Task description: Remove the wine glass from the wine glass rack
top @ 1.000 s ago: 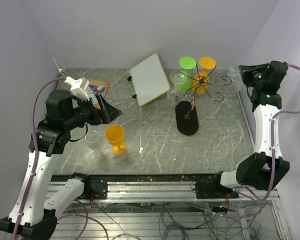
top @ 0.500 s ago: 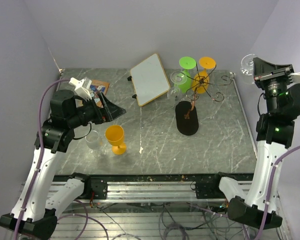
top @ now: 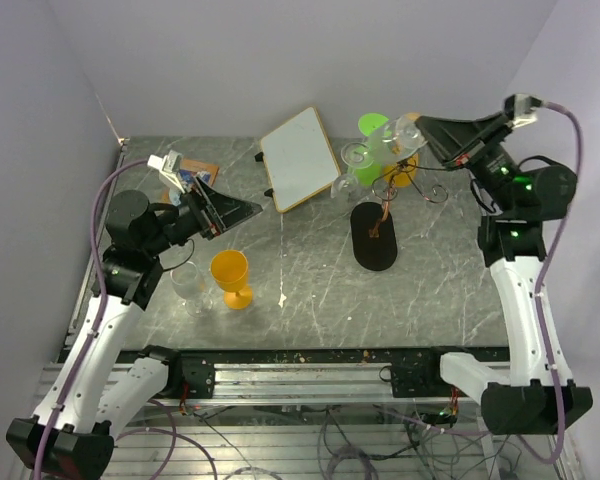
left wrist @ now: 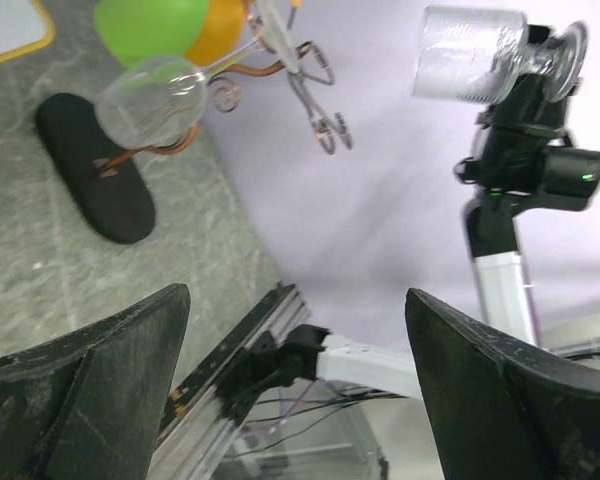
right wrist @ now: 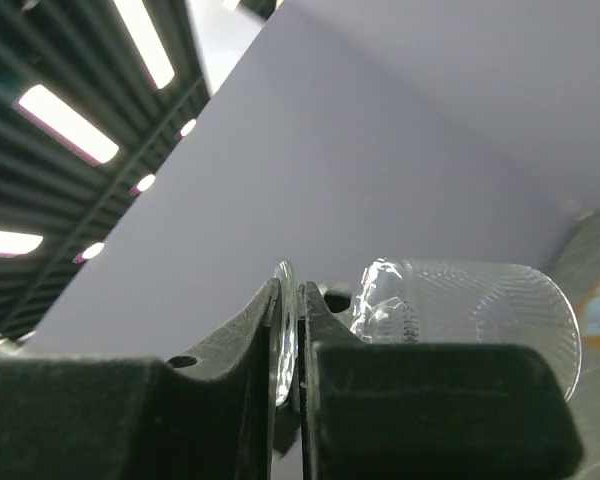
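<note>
Grey marble bench [top: 310, 290] below: my right tool [top: 425, 127] is clenched on the foot of the clear wine glass [right wrist: 470, 300], holding it aloft, free of the wine glass rack [top: 373, 240]; my left tool [top: 236, 212] hangs released.

The right pincer [top: 423, 126], clamped on the foot of the wine glass [top: 402, 134], hangs above the wine glass rack [top: 384, 205]. Directly beneath, the green glass [top: 374, 150], orange glass [top: 404, 166] and hanging clear glass [top: 354, 160] obstruct descent. The whiteboard [top: 300, 158] blocks the rack's left. Open desk [top: 310, 300] lies between the rack base and the orange goblet [top: 230, 272], and right of the rack.
</note>
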`<state>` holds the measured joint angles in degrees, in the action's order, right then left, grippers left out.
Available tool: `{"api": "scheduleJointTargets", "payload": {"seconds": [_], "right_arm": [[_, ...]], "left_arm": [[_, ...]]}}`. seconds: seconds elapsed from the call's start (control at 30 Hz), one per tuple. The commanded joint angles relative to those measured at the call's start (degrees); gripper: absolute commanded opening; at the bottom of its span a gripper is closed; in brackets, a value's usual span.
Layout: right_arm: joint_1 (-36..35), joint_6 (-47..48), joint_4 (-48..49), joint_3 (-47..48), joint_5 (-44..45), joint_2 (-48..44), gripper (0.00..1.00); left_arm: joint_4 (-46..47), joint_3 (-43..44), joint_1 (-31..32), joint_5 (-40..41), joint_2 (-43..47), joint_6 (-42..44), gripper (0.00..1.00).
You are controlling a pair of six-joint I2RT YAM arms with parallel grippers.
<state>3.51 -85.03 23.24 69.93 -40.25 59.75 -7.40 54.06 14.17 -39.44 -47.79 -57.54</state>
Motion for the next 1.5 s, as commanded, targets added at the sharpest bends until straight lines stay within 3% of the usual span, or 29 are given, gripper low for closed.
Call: {"api": "scheduleJointTargets", "payload": {"seconds": [0.0, 0.23, 0.43, 0.73, 0.97, 1.2, 1.47], "right_arm": [[-9.07, -12.67, 13.47, 0.22, -2.68, 1.58, 0.0], [-19.81, -22.39, 26.1, -2.84, -0.12, 7.16, 0.0], [-26.93, -24.35, 29.07, -3.54, 4.38, 9.65, 0.0], [-33.23, -28.93, 35.41, -6.39, 8.54, 12.07, 0.0], [-34.52, -28.78, 35.36, -9.15, 12.02, 11.04, 0.0], [-35.12, -30.88, 40.01, -12.0, 14.98, 11.39, 0.0], [-35.41, -29.04, 38.81, -14.65, 17.39, 9.8, 0.01]], "left_arm": [[24.5, -4.01, 1.46, -3.11, 0.44, -13.56, 0.99], [41.4, -5.77, 7.42, 0.27, -3.4, -20.38, 0.99], [53.57, -7.74, 11.77, 2.84, -5.26, -25.31, 0.99], [54.14, -5.16, 14.71, 3.36, -6.18, -23.87, 0.99], [63.38, -6.26, 15.59, 3.98, -7.2, -28.22, 0.95], [72.7, -5.2, 17.8, 4.47, -11.17, -32.23, 0.75], [77.82, -3.64, 20.36, 6.14, -14.3, -33.65, 0.44]]}}
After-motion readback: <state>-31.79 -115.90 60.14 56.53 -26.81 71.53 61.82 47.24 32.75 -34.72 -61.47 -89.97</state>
